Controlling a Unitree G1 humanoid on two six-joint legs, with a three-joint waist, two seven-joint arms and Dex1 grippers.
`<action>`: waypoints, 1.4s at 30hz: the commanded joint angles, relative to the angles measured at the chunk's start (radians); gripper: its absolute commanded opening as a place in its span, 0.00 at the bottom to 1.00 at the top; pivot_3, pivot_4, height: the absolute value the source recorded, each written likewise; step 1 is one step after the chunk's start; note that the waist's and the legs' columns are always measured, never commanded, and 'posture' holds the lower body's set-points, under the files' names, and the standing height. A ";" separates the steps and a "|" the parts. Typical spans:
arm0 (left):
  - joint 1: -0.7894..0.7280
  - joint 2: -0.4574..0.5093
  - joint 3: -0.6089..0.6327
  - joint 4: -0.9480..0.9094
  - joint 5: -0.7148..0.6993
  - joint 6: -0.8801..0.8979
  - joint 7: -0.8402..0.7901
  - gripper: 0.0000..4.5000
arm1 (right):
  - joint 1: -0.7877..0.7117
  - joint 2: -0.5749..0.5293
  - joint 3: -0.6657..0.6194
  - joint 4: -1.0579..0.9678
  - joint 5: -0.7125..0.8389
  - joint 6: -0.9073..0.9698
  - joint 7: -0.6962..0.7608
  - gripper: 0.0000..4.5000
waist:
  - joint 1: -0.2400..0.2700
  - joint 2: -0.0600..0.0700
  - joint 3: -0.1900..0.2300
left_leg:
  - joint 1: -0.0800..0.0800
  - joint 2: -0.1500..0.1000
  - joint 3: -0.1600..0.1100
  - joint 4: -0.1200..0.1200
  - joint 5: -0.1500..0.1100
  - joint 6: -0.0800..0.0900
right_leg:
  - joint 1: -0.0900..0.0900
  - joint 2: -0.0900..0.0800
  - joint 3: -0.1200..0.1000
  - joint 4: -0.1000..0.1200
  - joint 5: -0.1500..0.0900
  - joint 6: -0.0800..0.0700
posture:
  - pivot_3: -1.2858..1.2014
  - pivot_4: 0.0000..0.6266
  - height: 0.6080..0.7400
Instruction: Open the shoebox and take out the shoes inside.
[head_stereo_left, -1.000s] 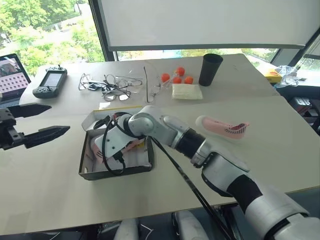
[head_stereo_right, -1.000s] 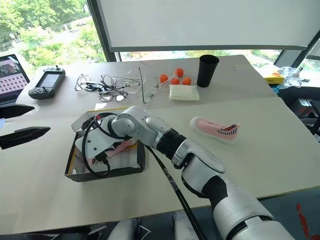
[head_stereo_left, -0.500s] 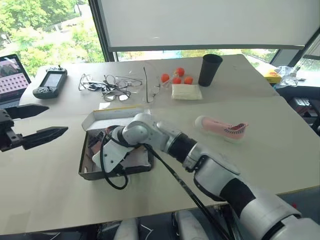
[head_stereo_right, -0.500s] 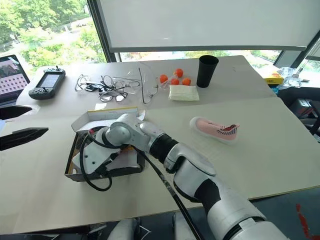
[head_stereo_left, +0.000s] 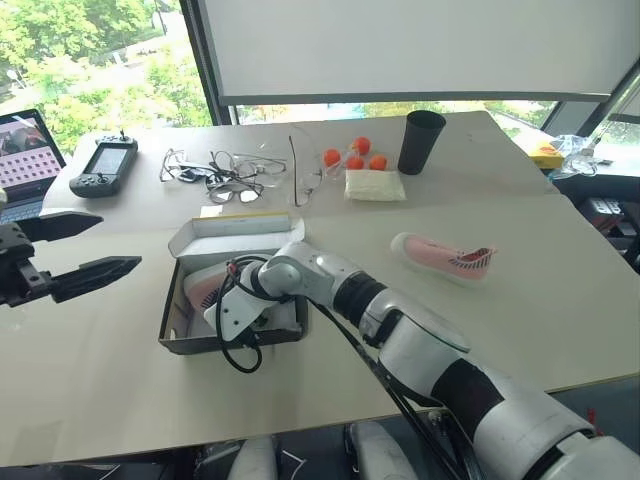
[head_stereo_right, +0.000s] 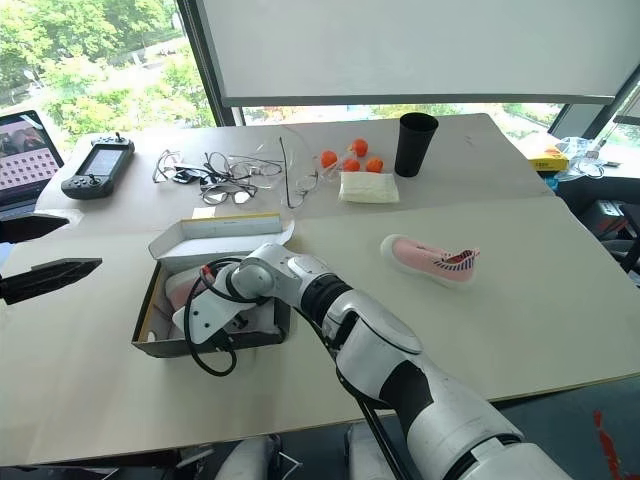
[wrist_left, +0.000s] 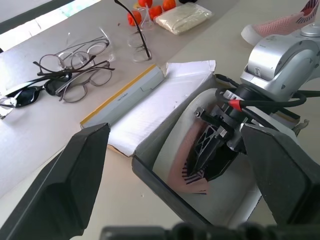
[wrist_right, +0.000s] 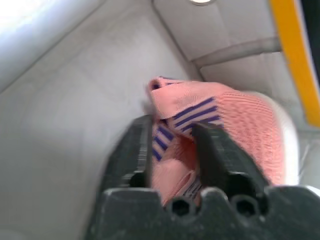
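From our head views the right gripper (head_stereo_left: 215, 300) reaches into the open shoebox (head_stereo_left: 175, 340) on the desk (head_stereo_left: 100, 380), while its wrist view shows its fingers (wrist_right: 212, 150) clamped on a pink shoe's (wrist_right: 240, 130) collar.

Silver-and-black jointed right arm (head_stereo_left: 400, 320), looped black cable (head_stereo_left: 232, 350), red ring at wrist (wrist_left: 236, 104)

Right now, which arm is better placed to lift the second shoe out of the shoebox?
The right. Its gripper is down inside the open shoebox, fingers pinching the collar of the pink shoe there. The left gripper hangs open beside the box, clear of it. The other shoe already lies on the table.
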 joint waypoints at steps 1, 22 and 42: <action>-0.010 0.001 0.027 -0.014 -0.010 -0.004 0.009 1.00 | -0.020 0.067 -0.032 0.001 0.004 -0.003 -0.015 0.03 | 0.000 0.000 0.000 | 0.000 0.000 0.000 0.000 0.000 0.000 | 0.000 0.000 0.000 0.000 0.000 0.000 | 0.52 0.24 1.00; -0.088 -0.006 -0.095 0.030 -0.001 -0.066 0.032 1.00 | 0.103 -0.078 -0.251 -0.640 0.347 0.534 0.427 0.01 | 0.004 -0.001 0.000 | -0.001 0.011 0.001 0.001 -0.002 -0.004 | -0.001 0.011 -0.001 0.000 0.000 -0.002 | 0.52 0.24 1.00; -0.122 0.007 -0.143 0.067 0.009 -0.096 0.026 1.00 | 0.007 -0.126 -0.190 -0.487 -0.065 0.553 -0.115 0.01 | 0.002 -0.001 -0.001 | 0.000 0.012 0.001 0.001 -0.002 -0.004 | -0.002 0.013 0.000 0.001 0.000 -0.006 | 0.52 0.24 1.00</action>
